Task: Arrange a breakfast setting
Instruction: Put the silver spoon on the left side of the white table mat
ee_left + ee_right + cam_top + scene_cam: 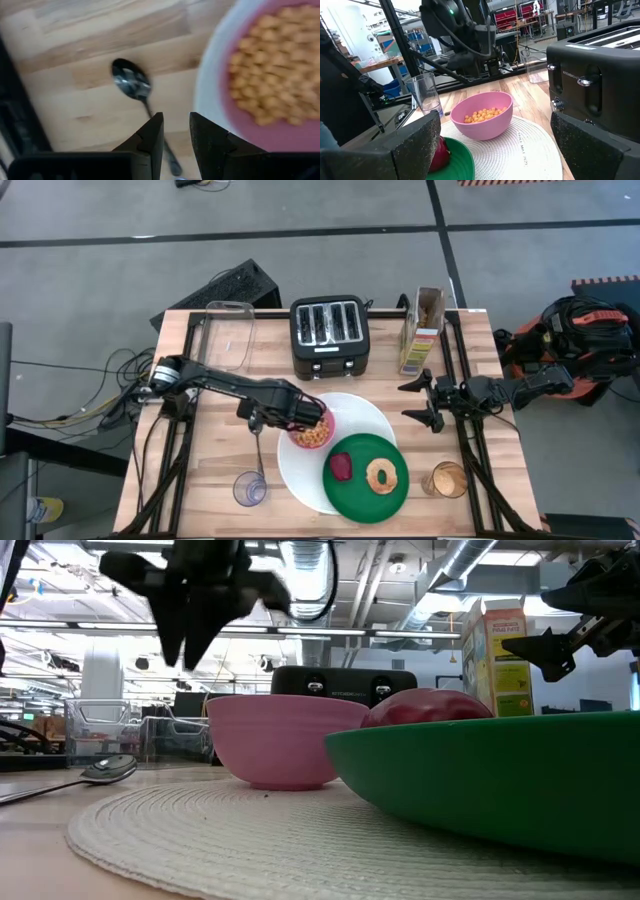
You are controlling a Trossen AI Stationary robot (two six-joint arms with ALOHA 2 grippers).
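The left end effector (175, 135), narrowly parted and empty, hovered just above the metal spoon (131, 82), whose handle ran beneath its fingers beside the pink bowl (270, 75).

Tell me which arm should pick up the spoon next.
Left, I'd say. Its tool hangs directly above the spoon, just beside the pink bowl, fingers slightly apart. The right tool waits across the table near the cereal box, well away.

The left gripper (262, 420) hangs between the metal spoon (258, 450) and the small pink bowl (311, 433), which sits on the large white round table mat (300, 470) beside it.
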